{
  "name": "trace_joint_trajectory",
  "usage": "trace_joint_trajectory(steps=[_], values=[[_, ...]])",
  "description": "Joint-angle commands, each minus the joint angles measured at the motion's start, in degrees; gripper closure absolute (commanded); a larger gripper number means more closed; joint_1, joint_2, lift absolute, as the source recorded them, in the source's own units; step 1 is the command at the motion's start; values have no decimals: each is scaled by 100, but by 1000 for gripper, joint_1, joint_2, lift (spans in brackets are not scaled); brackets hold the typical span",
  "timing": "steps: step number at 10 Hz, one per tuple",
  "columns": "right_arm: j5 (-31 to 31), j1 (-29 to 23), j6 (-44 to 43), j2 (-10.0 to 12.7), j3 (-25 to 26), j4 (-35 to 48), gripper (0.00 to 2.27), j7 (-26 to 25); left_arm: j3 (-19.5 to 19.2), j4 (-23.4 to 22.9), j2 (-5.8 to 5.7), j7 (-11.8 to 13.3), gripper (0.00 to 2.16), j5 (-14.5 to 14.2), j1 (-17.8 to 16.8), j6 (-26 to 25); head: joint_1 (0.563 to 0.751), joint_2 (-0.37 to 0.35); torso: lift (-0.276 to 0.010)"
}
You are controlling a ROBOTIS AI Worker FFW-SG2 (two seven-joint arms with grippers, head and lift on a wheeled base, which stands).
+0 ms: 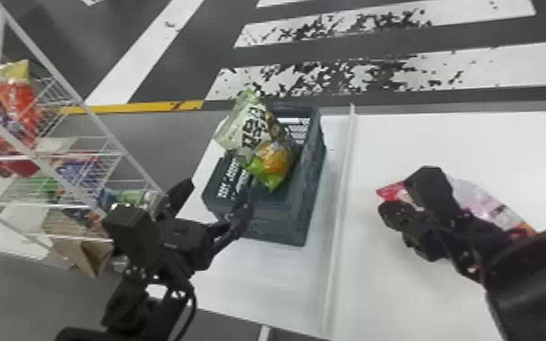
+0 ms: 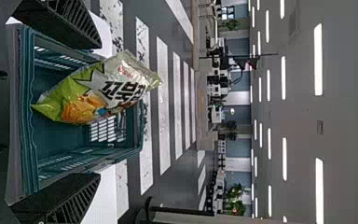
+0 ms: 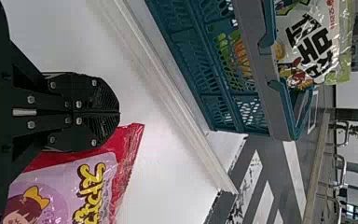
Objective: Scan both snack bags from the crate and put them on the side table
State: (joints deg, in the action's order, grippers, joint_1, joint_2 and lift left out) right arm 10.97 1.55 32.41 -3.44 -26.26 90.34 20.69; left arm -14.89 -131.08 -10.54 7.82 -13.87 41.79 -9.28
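In the head view my left gripper [image 1: 215, 204] stands open at the near side of the dark crate [image 1: 281, 226]. A green and white snack bag [image 1: 258, 140] leans in that crate, its upper end above the rim. In the left wrist view, the same bag [image 2: 102, 88] lies beyond my left gripper [image 2: 98, 111], with nothing between the fingers. Over the white table [image 1: 390, 290] at the right is my right gripper [image 1: 387, 213], beside a pink and red snack bag [image 1: 480, 199]. The right wrist view has my right gripper [image 3: 120, 113] shut, partly overlapping the pink bag [image 3: 65, 186].
A white wire rack [image 1: 99, 131] with colourful packages stands at the left. A raised white edge [image 1: 342, 204] runs between the crate's surface and the right table. Striped floor [image 1: 331, 75] lies beyond.
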Motion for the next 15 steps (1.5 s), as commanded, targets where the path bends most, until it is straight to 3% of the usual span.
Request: trace_joint_trajectory(steps=[1, 7, 11, 13, 15], values=[[10, 161, 25, 10, 34, -201, 2250, -109, -13, -23, -9, 0, -2, -11, 23, 0, 695, 350, -87], [19, 355, 25, -43, 508, -666, 2246, -443, -5, -14, -27, 9, -2, -28, 5, 0, 695, 339, -87], [-43, 267, -28, -280, 833, -675, 2246, -303, 13, 12, -18, 18, -2, -28, -13, 0, 695, 290, -87], [-157, 100, -98, -359, 992, -561, 2246, -206, 22, 48, -9, 18, -2, -28, -30, 0, 695, 269, -87], [-333, -331, 78, -473, 1203, 116, 2246, -74, 48, 92, -9, 18, -2, -28, -57, 0, 695, 254, -87]])
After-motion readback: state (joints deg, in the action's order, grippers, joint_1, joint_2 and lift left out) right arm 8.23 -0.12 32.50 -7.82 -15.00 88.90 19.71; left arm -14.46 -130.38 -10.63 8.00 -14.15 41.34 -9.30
